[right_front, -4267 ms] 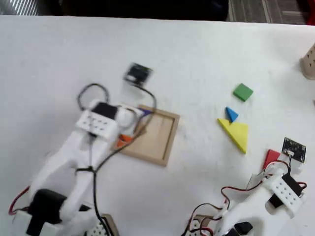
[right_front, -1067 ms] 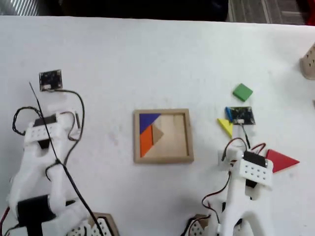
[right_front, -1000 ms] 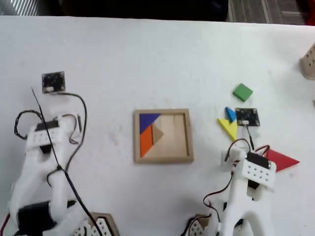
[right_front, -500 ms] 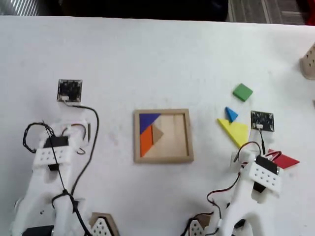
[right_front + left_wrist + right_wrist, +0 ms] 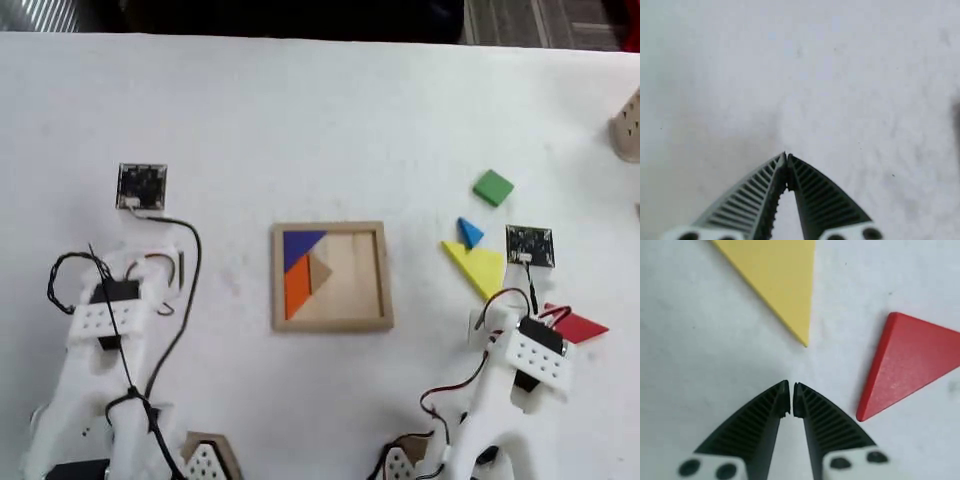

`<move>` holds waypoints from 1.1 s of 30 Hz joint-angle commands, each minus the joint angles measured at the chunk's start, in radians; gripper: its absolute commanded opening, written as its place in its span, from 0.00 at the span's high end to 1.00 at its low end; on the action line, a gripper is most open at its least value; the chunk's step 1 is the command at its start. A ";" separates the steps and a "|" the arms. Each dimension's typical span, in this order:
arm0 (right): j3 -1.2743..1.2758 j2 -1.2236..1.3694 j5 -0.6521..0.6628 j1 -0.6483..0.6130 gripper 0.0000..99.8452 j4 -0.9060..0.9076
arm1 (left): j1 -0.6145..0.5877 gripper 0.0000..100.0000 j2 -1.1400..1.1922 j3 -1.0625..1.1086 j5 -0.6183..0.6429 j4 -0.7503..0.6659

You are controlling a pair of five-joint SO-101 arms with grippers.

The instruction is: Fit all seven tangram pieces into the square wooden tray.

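- Tangram pieces are partly placed. The square wooden tray [image 5: 355, 285] sits mid-desk and holds three of them in its left part: a blue triangle [image 5: 300, 246] in the far-left corner, an orange piece [image 5: 296, 292] below it along the left wall, and a small tan triangle [image 5: 320, 272] touching both.
- About two thirds of the tray floor is bare wood.
- Four pieces lie loose on the desk [image 5: 330, 120], well to the right of the tray: a green square [image 5: 493, 187], a small blue triangle [image 5: 469, 232], a large yellow triangle [image 5: 480, 268] just beside it, and a red triangle [image 5: 578, 327] near the right arm.
- By my count that makes three in and four to go, with both large triangles among those left.
- Right pincer [image 5: 791, 385]: fingers drawn together with only a hairline gap, holding nothing. It hangs over bare desk between the yellow triangle's tip [image 5: 780, 275] and the red triangle's edge [image 5: 910, 365], touching neither.
- Left pincer [image 5: 786, 159]: tips pressed together and empty, over plain desk well apart from every piece.
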 commanded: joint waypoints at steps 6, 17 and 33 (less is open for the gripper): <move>0.002 0.002 0.023 0.002 0.98 -0.019 | -0.005 0.90 -0.033 -0.009 0.000 -0.026; 0.002 0.002 0.023 0.002 0.98 -0.018 | -0.062 0.89 0.119 -0.117 0.064 -0.026; 0.003 0.001 0.023 0.018 0.98 -0.013 | -0.065 0.89 0.380 -0.345 0.043 0.137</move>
